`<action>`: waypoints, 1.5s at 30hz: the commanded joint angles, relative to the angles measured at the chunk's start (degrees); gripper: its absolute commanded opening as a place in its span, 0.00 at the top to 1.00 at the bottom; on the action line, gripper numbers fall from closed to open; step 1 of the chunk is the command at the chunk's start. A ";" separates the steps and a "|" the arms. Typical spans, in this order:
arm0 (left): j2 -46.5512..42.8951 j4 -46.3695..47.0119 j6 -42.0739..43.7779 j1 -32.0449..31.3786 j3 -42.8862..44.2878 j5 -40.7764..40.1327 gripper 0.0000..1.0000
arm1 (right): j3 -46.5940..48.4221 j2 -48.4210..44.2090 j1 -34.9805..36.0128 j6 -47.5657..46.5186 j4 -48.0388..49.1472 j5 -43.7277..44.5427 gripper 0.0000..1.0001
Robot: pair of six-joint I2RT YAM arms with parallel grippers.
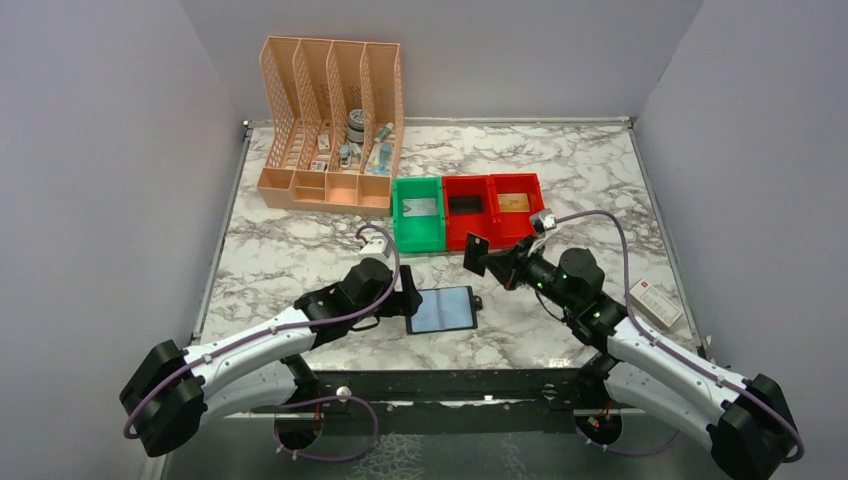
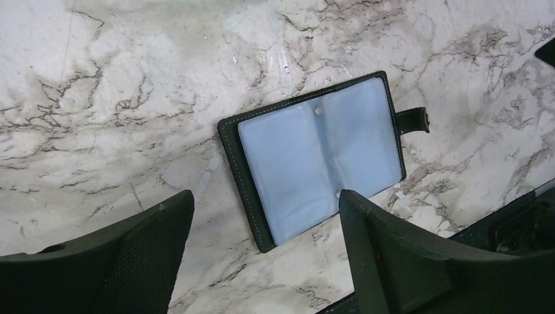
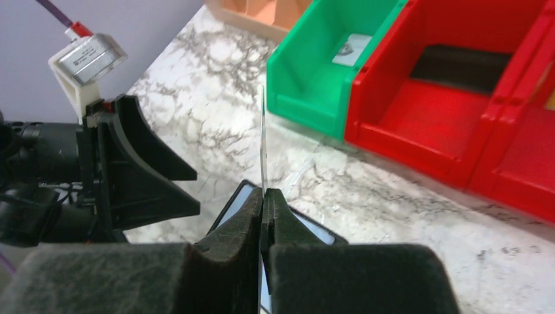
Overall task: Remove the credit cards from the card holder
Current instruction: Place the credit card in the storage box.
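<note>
The card holder (image 1: 445,309) lies open on the marble, black with grey-blue inner panels (image 2: 314,157) and a side tab (image 2: 412,120); no card shows in its pockets. My left gripper (image 1: 405,298) is open and empty, its jaws standing either side of the holder's near-left corner (image 2: 266,199). My right gripper (image 1: 497,262) is shut on a dark credit card (image 1: 477,251), held upright above the table to the right of the holder. That card shows edge-on in the right wrist view (image 3: 264,137), with the holder (image 3: 230,204) below the gripper (image 3: 263,196).
A green bin (image 1: 402,214) holds a pale card (image 3: 351,47). A red bin (image 1: 452,230) holds a dark card (image 1: 466,204), and another red bin (image 1: 535,190) holds a tan card (image 1: 513,202). A peach lattice organizer (image 1: 330,120) stands at the back left. A white flat item with a red mark (image 1: 655,303) lies at the right edge.
</note>
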 commanded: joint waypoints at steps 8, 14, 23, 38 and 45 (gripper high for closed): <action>1.06 -0.78 2.77 2.02 2.81 -0.38 0.01 | 9.68 1.49 -0.29 -8.39 -9.92 10.58 0.99; 0.70 -0.46 3.82 9.61 1.80 6.21 0.01 | 13.99 6.16 -8.26 -7.09 -10.34 2.61 0.99; -5.26 -0.89 2.19 12.92 0.10 9.66 0.01 | 22.36 18.70 -14.87 -13.29 -10.27 -4.53 0.99; -7.00 -0.88 1.45 13.05 -0.22 10.15 0.01 | 26.73 35.37 -12.65 -51.24 0.24 -10.66 0.99; -5.31 0.00 1.77 13.06 0.11 11.81 0.01 | 31.95 43.39 -11.91 -66.36 -3.34 -9.22 0.99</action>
